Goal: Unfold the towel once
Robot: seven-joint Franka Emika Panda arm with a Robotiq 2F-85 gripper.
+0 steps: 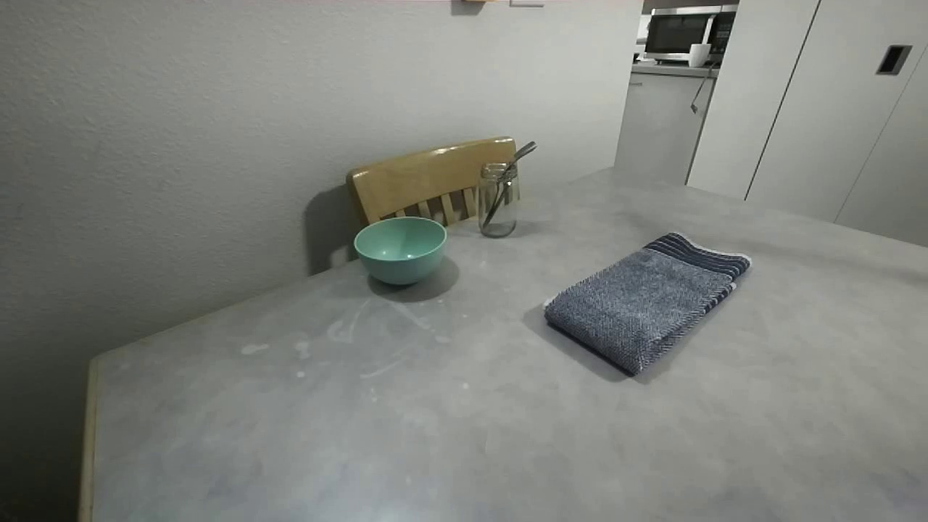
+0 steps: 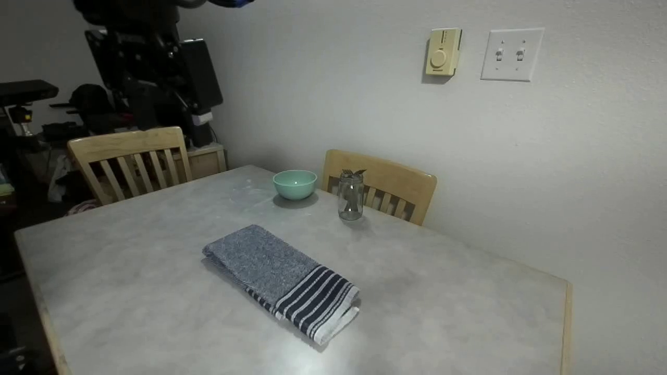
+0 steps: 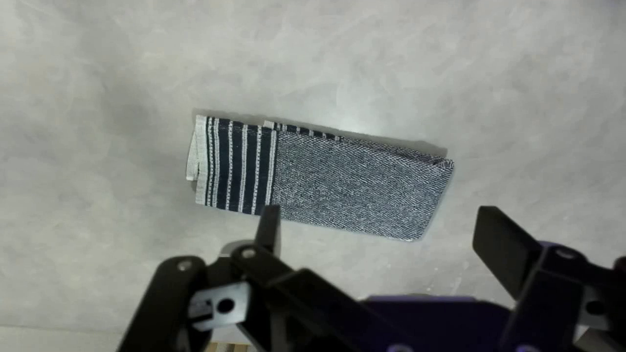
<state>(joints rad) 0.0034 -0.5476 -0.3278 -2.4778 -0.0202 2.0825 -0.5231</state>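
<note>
A folded blue-grey towel (image 3: 352,183), striped at one end, lies on a grey table (image 1: 326,435).
The jaws hang wide apart above the table; a teal bowl (image 2: 295,186) and glass jar (image 2: 350,199) stand near each other.

I can't read a single word, brand or number from where I stand. The yellowish wall control (image 2: 444,51) carries small dark marks above its round dial (image 2: 438,58), too tiny for me to tell as letters or figures. Farther off, the microwave (image 1: 674,35) has a dark control panel (image 1: 721,30), and any markings on it are too blurred for me to make out.
</note>
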